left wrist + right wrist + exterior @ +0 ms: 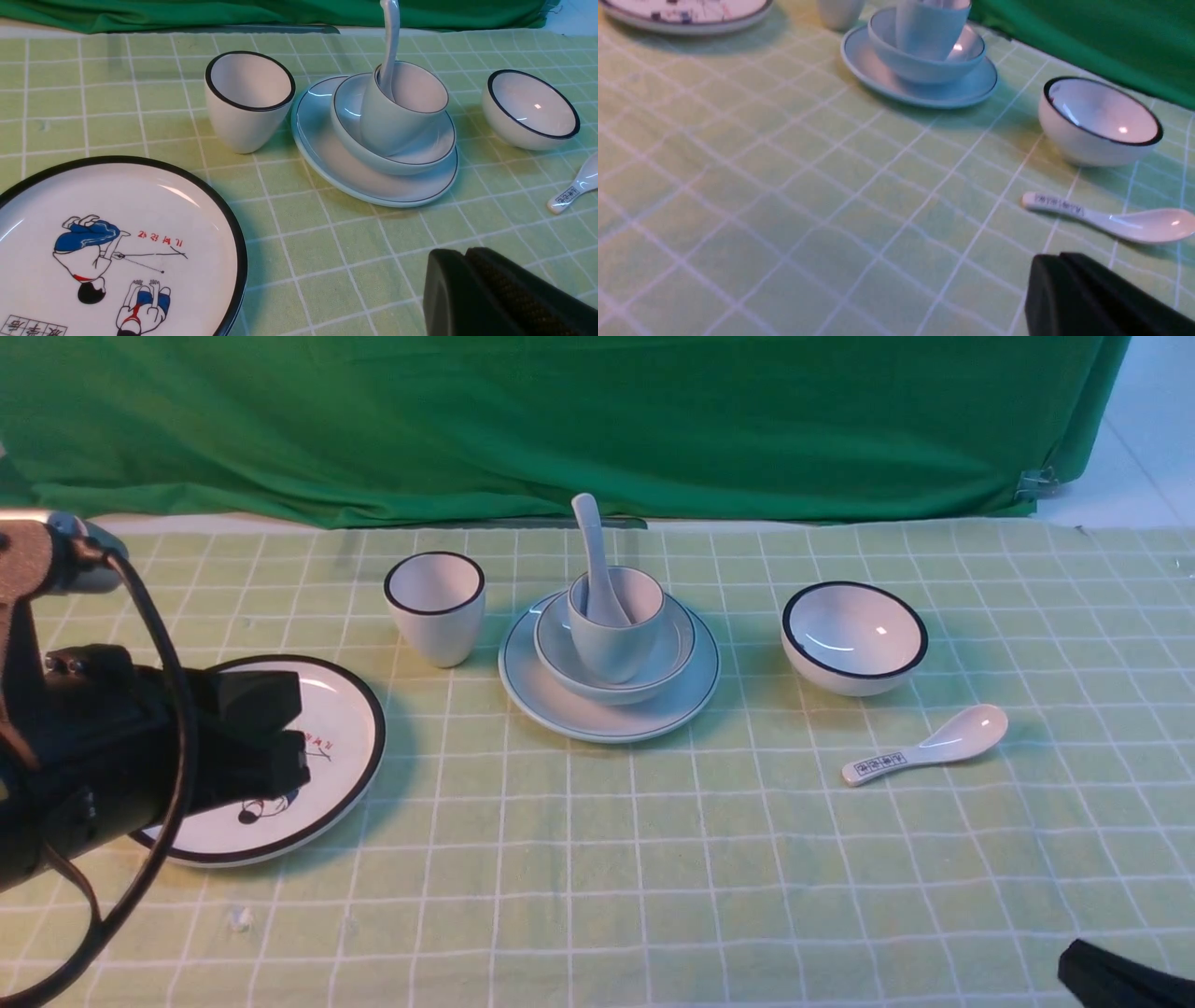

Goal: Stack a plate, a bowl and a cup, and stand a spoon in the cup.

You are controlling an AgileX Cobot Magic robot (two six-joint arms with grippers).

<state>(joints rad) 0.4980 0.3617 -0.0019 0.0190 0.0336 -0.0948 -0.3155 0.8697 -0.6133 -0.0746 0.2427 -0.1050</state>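
Nearest, both grippers are empty with jaws pressed together: the left gripper (pixel 299 735) overlaps the cartoon plate (pixel 345 747) in the front view, and the right gripper (pixel 1057 261) sits low at the near right corner. Count on the checked cloth (pixel 653 859): two plates, two bowls, two cups, two spoons — the labelled spoon (pixel 934 744) lies flat near the black-rimmed bowl (pixel 854 637). Mid-table, the plate (pixel 607 717) carries the bowl (pixel 674 649); the cup (pixel 607 644) stands in the bowl with the spoon (pixel 588 527) upright inside — the black-rimmed cup (pixel 435 607) stands just left.
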